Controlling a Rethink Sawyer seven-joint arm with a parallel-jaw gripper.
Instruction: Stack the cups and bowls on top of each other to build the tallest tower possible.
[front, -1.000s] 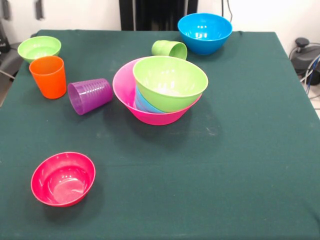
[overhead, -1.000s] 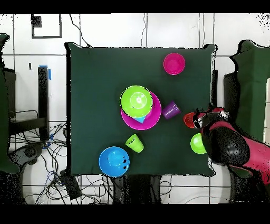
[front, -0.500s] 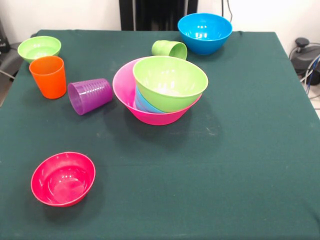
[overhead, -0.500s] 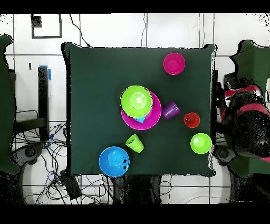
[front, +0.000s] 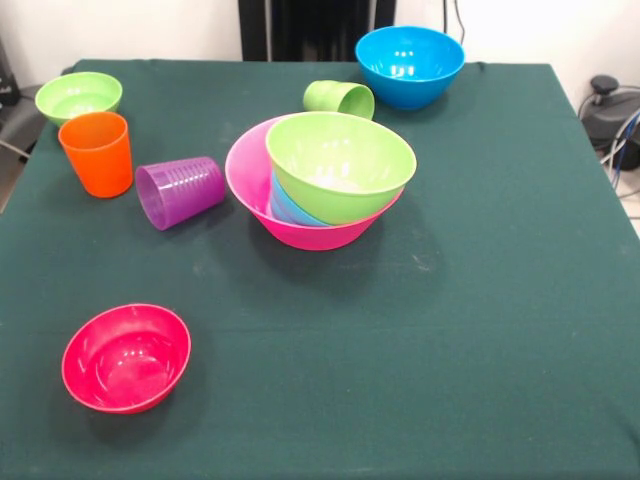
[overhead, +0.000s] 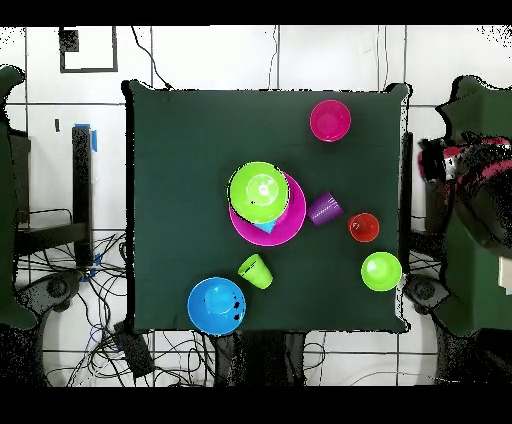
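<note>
The tower (front: 322, 185) is sitting a little toward the far side of the table's (front: 480, 300) middle, and it is looking low and lopsided: the large pink bowl (front: 300, 230) is serving as base, a light blue piece (front: 288, 205) is lying inside it, and the medium green bowl (front: 340, 160) is leaning on top, tilted rather than seated level. Building seems to be pausing between pieces, with most of them waiting loose. The purple cup (front: 180, 192) is lying on its side just beside the base, the orange cup (front: 97, 152) is standing upright near the left edge, the small green bowl (front: 78, 97) is sitting by the far left corner, the light green cup (front: 340, 99) is lying tipped near the far edge beside the blue bowl (front: 410, 65), and the red bowl (front: 127, 357) is resting toward the near left corner. The next move is probably calling for a reach back over the table to a loose piece (the orange cup being closest). The gripper (overhead: 435, 165) is hanging off the table's side in the overhead view, holding nothing visible; wide or narrow, I cannot tell
</note>
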